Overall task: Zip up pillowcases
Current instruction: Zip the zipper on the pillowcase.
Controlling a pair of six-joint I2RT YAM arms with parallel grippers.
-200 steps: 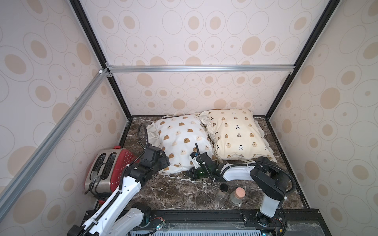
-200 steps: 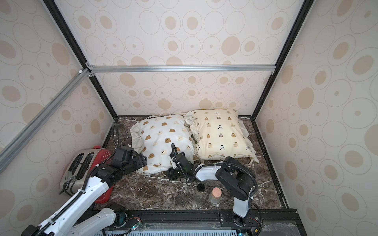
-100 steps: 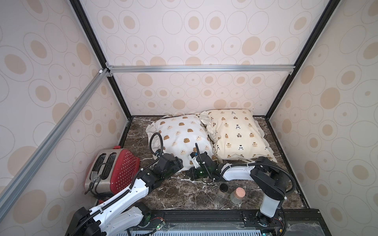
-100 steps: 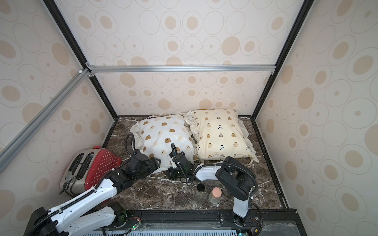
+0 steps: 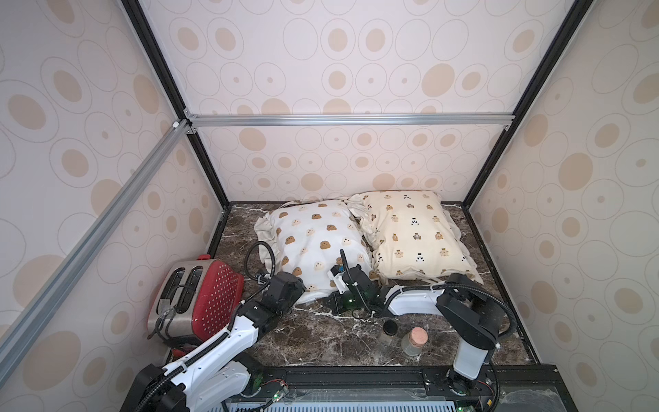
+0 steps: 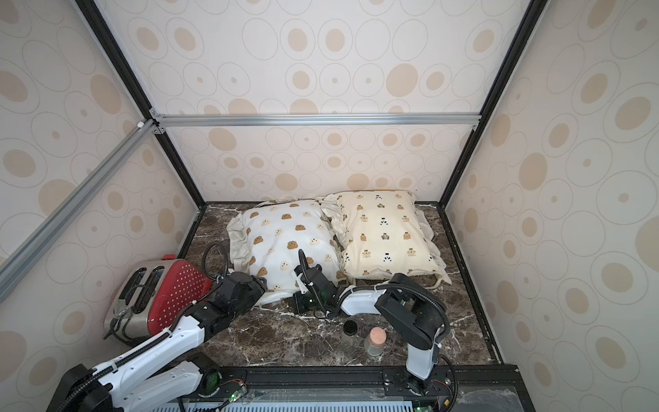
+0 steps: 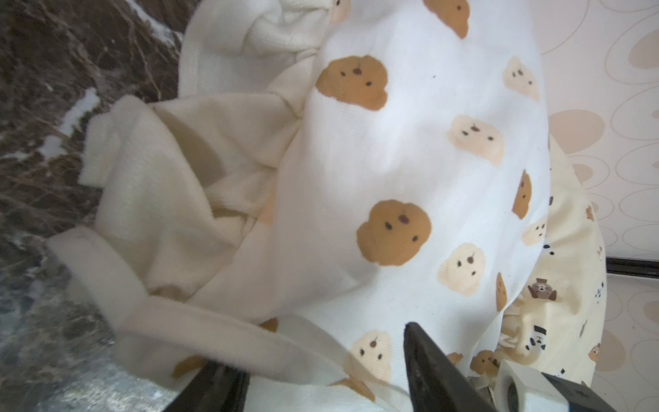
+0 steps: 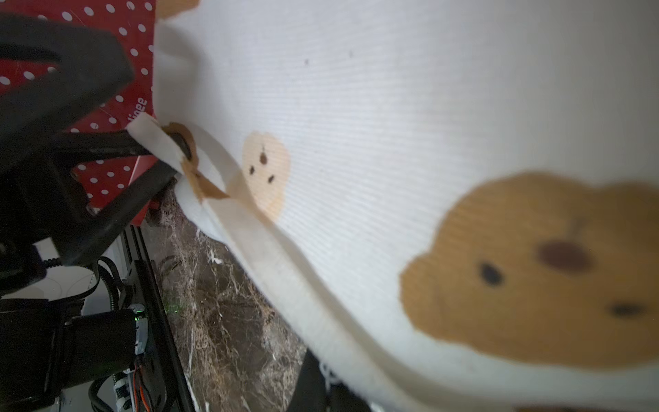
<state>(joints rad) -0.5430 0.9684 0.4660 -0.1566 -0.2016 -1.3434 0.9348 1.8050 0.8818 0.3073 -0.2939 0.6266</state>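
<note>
The white pillowcase [image 5: 317,246] with brown and cream blob faces lies beside the cream-yellow bear-print pillowcase [image 5: 410,235] at the back of the marble table. My left gripper [image 7: 321,378] stands open at the white pillowcase's near left corner, and its folded hem [image 7: 228,342] passes between the jaws. From the right wrist view, its two black fingers [image 8: 142,189] straddle that corner flap. My right gripper [image 8: 313,388] lies low along the same pillowcase's near edge [image 5: 333,303]. It is shut, and the hem runs down into its jaws and hides the tips.
A red dotted toaster [image 5: 199,299] stands at the near left, close to my left arm. Two small glass jars, one black-lidded [image 5: 389,330] and one cork-stoppered [image 5: 413,340], stand near the front by my right arm. Patterned walls enclose three sides.
My left arm has sunk a little at the white pillowcase's near left corner, and its jaws have narrowed a little. The right arm has stayed put.
</note>
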